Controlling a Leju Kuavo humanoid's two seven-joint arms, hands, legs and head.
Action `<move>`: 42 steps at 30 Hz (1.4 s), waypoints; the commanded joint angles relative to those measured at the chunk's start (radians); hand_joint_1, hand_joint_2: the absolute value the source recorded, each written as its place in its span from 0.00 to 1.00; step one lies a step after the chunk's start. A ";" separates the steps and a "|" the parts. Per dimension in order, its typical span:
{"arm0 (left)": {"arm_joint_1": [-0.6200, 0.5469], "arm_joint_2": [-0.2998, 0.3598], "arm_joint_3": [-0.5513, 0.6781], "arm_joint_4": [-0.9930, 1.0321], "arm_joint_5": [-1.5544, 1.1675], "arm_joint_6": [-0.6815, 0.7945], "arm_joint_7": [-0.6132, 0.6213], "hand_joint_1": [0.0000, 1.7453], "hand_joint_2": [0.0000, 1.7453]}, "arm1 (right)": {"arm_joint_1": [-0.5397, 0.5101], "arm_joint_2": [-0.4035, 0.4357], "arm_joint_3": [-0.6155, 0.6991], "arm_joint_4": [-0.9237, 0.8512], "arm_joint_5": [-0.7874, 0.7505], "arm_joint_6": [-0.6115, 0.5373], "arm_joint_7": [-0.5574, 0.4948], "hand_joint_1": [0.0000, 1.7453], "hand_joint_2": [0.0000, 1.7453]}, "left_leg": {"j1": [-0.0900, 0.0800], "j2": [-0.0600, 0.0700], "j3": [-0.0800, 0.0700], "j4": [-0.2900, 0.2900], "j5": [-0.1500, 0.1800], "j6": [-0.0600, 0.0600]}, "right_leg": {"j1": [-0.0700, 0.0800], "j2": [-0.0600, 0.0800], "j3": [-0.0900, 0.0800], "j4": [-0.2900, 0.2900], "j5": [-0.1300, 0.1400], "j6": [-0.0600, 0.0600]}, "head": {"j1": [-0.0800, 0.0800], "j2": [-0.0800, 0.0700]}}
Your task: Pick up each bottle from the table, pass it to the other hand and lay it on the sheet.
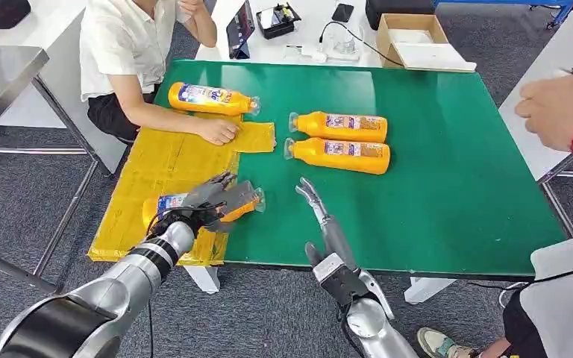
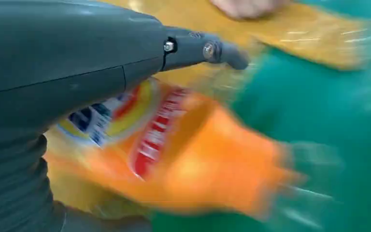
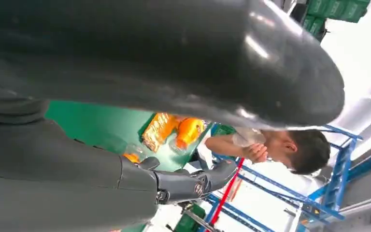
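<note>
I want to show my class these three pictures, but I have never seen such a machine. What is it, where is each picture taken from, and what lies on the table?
It is a humanoid robot with two silver arms. The wide picture looks down from its head; the other two come from cameras at its wrists. On the green table lie a yellow sheet and orange bottles. The left hand grips one bottle over the sheet's edge. The right hand is open, holding nothing. A person's hand rests on the sheet.

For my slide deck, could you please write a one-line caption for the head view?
Left robot hand lays an orange bottle on the yellow sheet; right robot hand open over the green table.
</note>
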State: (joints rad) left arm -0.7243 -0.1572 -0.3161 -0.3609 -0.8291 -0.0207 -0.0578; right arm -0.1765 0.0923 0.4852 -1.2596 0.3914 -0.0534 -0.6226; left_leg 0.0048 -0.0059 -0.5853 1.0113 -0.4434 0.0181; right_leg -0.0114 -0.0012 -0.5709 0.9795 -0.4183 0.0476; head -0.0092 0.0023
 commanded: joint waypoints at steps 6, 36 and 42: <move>0.170 -0.057 0.182 -0.325 0.453 -0.005 -0.313 0.00 1.00 | 0.008 -0.033 0.009 0.058 0.015 -0.100 -0.037 0.00 0.00 | 0.000 0.000 0.000 0.000 0.000 0.000 | 0.000 -0.001 -0.001 0.000 0.000 -0.001 | 0.000 0.000; 0.705 0.072 -0.036 -1.260 0.739 0.488 -0.393 0.00 1.00 | -0.116 -0.187 -0.295 0.347 0.303 -0.350 0.123 0.00 1.00 | -0.002 0.001 -0.005 -0.001 0.000 0.001 | -0.002 0.001 -0.005 -0.001 0.000 0.000 | 0.000 0.000; 0.726 0.062 -0.075 -1.266 0.709 0.488 -0.390 0.00 1.00 | -0.241 -0.213 -0.219 0.512 0.478 -0.416 0.184 0.00 0.00 | -0.003 0.005 -0.006 0.000 0.000 0.001 | -0.002 0.004 -0.007 0.000 0.001 0.000 | 0.000 0.000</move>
State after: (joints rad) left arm -0.0101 -0.1331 -0.3205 -1.6236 -0.0962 0.4665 -0.4574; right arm -0.2423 -0.0965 0.1946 -1.0120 0.7497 -0.4227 -0.4864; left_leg 0.0025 -0.0051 -0.5940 1.0115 -0.4422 0.0196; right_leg -0.0137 -0.0008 -0.5795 0.9793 -0.4172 0.0490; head -0.0092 0.0023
